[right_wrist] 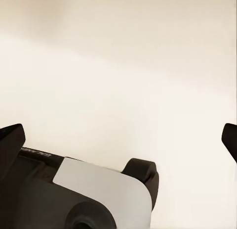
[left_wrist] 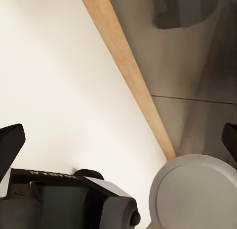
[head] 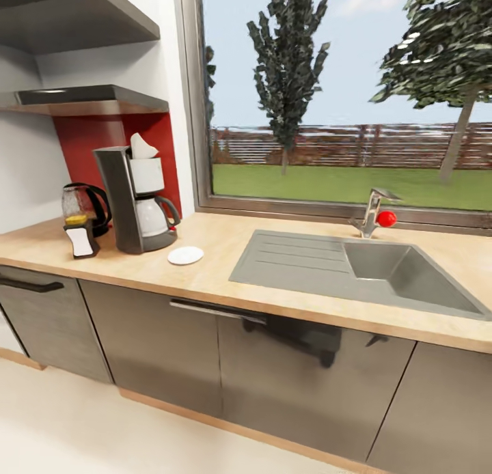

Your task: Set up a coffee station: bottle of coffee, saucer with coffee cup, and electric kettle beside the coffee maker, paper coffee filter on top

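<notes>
Coffee maker (head: 134,199): tall, dark grey, upright at left of frame on beige kitchen countertop (head: 225,245). Paper coffee filter (head: 142,147): white, atop it. Electric kettle (head: 85,206): smoky glass, far left. Bottle of coffee (head: 80,236): upright, before kettle. Saucer (head: 185,255): white, flat, right of machine.

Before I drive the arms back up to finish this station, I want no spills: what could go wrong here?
1. The paper coffee filter sits loosely atop the coffee maker; a brush could knock it off.
2. The bottle of coffee stands upright in front of the electric kettle; reaching in could knock it over.
3. The saucer is bare; placing the cup could slide it toward the sink.
</notes>
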`<state>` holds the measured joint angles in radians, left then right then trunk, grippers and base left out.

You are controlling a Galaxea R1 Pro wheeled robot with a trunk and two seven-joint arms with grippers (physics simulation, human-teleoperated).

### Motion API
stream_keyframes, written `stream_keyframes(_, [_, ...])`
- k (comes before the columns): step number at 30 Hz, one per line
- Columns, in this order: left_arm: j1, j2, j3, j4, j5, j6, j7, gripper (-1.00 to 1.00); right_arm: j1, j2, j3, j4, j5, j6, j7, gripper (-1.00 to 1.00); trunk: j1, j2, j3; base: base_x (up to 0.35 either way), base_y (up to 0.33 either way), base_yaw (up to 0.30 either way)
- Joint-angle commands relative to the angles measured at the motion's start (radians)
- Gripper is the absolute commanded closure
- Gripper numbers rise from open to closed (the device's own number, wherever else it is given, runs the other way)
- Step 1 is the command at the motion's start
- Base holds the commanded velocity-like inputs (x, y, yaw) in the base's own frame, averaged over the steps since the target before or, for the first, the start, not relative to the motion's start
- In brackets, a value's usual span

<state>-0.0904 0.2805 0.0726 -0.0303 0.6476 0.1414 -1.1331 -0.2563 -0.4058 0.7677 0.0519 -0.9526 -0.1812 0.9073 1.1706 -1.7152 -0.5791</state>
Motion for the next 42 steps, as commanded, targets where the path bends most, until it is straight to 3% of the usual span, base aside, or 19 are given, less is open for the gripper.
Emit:
stream_keyframes(1, [0.0,0.0,0.007,0.0,-0.003,0.011,-0.004,-1.0,-0.001,0.001,0.009,0.003,-0.005,-0.007,0.004,-1.0,0.0,-0.001,-0.001,0.0,-0.006,-0.283])
stream_keyframes(17, [0.0,0.0,0.005,0.0,-0.003,0.011,-0.004,-1.0,-0.002,0.001,0.009,0.003,-0.005,-0.007,0.003,-1.0,0.0,-0.001,-0.001,0.0,-0.015,-0.269])
stream_keyframes(42, [0.0,-0.001,0.003,0.0,-0.003,0.011,-0.004,-1.0,-0.001,0.001,0.009,0.003,-0.005,-0.007,-0.002,-1.0,0.0,-0.001,-0.001,0.0,-0.302,-0.006])
